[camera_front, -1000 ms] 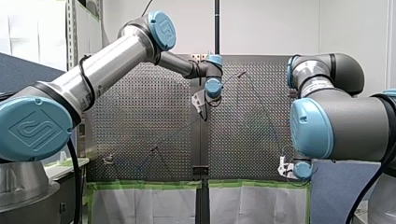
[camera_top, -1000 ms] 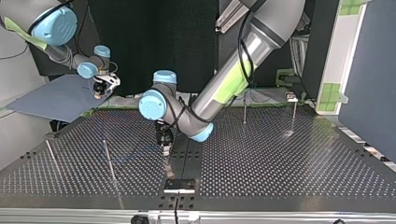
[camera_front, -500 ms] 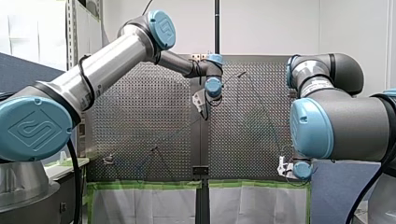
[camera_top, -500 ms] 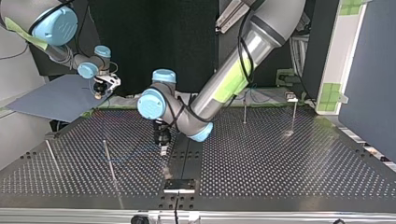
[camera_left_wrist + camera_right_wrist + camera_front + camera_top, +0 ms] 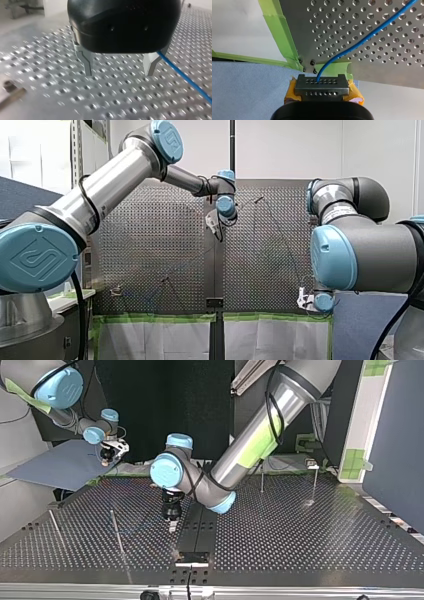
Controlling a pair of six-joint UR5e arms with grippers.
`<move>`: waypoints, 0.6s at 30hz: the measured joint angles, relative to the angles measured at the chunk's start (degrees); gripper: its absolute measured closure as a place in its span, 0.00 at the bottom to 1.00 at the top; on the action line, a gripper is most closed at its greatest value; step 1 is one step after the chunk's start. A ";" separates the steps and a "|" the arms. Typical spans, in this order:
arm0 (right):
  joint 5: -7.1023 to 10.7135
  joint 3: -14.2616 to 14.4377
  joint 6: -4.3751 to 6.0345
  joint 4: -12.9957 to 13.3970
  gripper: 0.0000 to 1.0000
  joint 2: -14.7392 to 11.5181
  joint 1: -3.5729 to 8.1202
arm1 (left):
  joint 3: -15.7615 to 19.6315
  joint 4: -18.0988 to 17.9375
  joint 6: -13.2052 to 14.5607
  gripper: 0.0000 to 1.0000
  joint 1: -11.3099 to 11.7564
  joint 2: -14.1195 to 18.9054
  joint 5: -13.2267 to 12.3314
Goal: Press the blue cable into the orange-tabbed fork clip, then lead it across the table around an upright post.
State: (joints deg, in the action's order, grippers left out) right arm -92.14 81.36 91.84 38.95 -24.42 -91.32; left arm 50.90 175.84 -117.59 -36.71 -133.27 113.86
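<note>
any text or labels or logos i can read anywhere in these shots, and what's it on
No word or number can be read in any view.
Embossed emblem on the blue joint cap of my left arm: a raised shape, not legible as letters.
Pale label on my right arm: dark marks, too small and blurred to read.

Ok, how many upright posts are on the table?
4 in the top view: two posts at its left, two toward its far right. My left arm may hide others.
</note>
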 joint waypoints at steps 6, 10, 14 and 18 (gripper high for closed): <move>0.02 0.01 -0.03 -0.11 1.00 -0.01 -0.06 | 3.06 -0.47 -0.13 0.00 -0.39 1.67 -3.06; 0.02 0.01 -0.05 -0.23 1.00 -0.01 -0.09 | 5.38 0.99 -0.20 0.00 -0.40 1.82 -5.37; 0.02 0.01 -0.06 -0.26 1.00 0.00 -0.17 | 7.05 2.89 -0.07 0.00 -0.22 1.83 -7.57; -0.01 0.00 -0.06 -0.35 1.00 0.01 -0.25 | 7.50 3.97 0.06 0.00 -0.16 1.85 -9.62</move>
State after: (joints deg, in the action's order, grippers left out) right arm -92.15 81.36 91.78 38.60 -24.40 -91.57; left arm 58.39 179.81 -117.52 -36.87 -131.42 104.24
